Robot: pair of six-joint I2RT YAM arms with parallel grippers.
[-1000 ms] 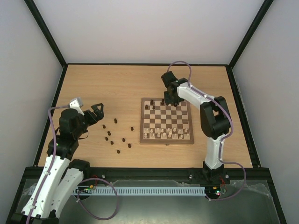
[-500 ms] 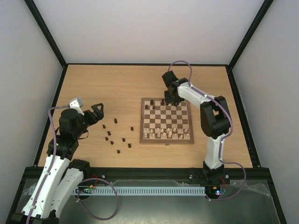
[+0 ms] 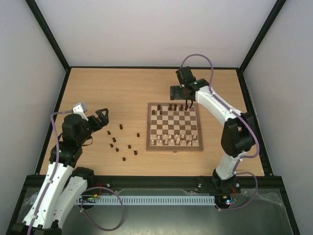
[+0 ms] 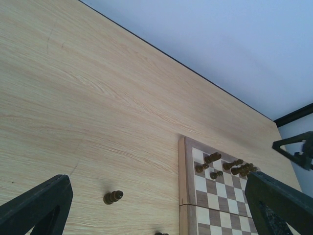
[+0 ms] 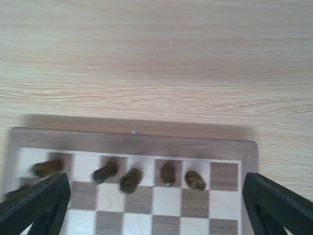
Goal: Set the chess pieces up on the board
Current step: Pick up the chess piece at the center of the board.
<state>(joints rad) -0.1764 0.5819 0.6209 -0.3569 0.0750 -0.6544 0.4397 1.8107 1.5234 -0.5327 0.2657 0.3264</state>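
The board [image 3: 147, 128] lies right of centre on the table. Several dark chess pieces [image 3: 175, 106] stand in its far rows, and in the right wrist view they show as a line [image 5: 167, 174] along the back row. My right gripper [image 3: 181, 97] hangs above the board's far edge, open [image 5: 156, 215] and holding nothing. More dark chess pieces [image 3: 117, 149] are scattered on the table left of the board. My left gripper [image 3: 102, 117] is open beside them, at their upper left. Nothing is between its fingers [image 4: 36, 205].
Light cream pieces [image 3: 175, 140] fill the board's near rows. Black frame rails [image 3: 151, 67] bound the wooden table at the back and sides. In the left wrist view the board's border [image 4: 183, 171] shows at the right.
My right gripper has opened and risen away from the board's back row toward the far edge, leaving a dark piece standing there. The left arm has not moved.
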